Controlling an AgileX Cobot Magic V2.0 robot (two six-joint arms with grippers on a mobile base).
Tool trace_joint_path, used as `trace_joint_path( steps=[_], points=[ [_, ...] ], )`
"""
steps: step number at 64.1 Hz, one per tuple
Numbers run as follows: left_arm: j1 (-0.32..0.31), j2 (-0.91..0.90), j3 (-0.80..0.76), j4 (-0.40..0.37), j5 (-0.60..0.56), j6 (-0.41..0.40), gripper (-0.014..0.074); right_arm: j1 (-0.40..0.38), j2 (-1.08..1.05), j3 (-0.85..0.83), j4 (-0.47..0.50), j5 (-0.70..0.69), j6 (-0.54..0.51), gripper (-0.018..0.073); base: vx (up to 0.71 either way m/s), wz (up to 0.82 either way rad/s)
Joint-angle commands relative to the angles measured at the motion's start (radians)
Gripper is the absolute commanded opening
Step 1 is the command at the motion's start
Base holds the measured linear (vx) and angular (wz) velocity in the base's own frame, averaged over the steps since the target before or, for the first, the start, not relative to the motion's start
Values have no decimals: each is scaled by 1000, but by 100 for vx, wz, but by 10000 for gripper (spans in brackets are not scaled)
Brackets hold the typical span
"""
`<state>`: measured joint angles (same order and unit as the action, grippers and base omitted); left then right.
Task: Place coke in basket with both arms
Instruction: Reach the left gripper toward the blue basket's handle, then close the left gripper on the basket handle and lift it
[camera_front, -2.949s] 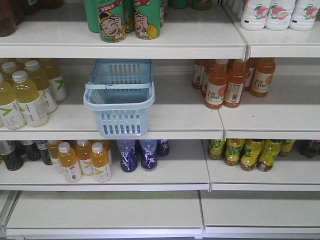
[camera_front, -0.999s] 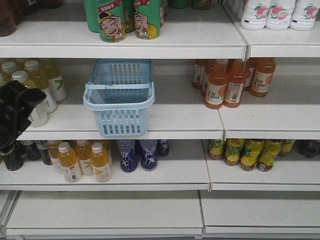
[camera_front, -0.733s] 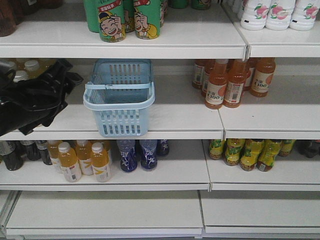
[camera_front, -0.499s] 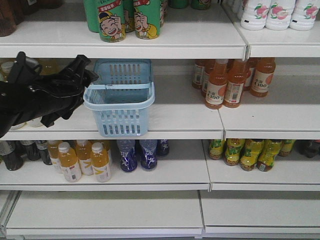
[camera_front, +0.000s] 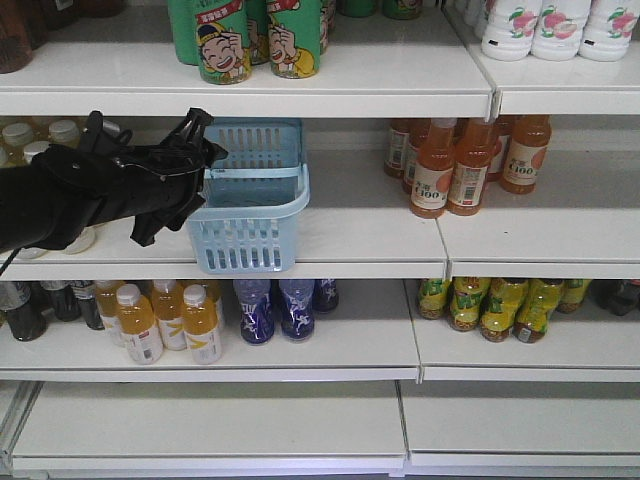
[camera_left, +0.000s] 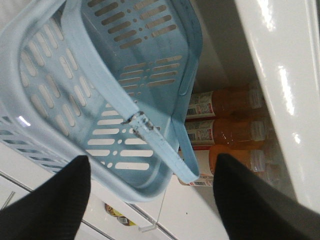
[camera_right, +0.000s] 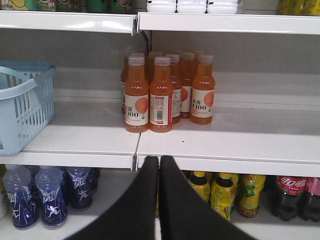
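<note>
Jaws: my left gripper (camera_front: 203, 140) is spread wide with nothing between; my right gripper (camera_right: 159, 162) is pressed shut and empty. Middle shelf (camera_front: 370, 225) carries the basket (camera_front: 250, 215) at its front edge, left section. My left gripper sits at the basket's left rim; contact not discernible. Wrist view: handle (camera_left: 145, 132) runs ahead of my left fingers (camera_left: 60, 200). Orange bottles (camera_right: 162, 95) stand right of the basket. Coke (camera_right: 286, 192) is upright on the lower shelf (camera_front: 330, 350), far right end, well apart from both grippers.
</note>
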<state>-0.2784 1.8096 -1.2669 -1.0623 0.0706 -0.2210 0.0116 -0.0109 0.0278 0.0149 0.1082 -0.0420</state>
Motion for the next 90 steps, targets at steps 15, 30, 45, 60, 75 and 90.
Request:
trace_joint_path(
  steps=[15, 30, 45, 60, 75, 90],
  points=[
    [-3, 44, -120, -13, -63, -5, 500, 0, -18, 11, -2, -67, -4, -9, 0, 0],
    [-3, 110, -184, -17, -117, -10, 409, 0, -18, 11, -2, -67, -4, -9, 0, 0],
    [-3, 186, -274, -111, -65, -7, 256, 0, -18, 11, -2, -67, -4, -9, 0, 0],
    [-3, 233, -319, -166, 8, -6, 17, 0, -18, 11, -2, -67, -4, -9, 0, 0],
    [9, 216, -317, -169, 116, 137, -8, 0, -18, 11, -2, -67, -4, -9, 0, 0],
    [52, 164, -315, -161, 337, 262, -8, 0, -18, 11, -2, -67, -4, -9, 0, 0]
  ],
)
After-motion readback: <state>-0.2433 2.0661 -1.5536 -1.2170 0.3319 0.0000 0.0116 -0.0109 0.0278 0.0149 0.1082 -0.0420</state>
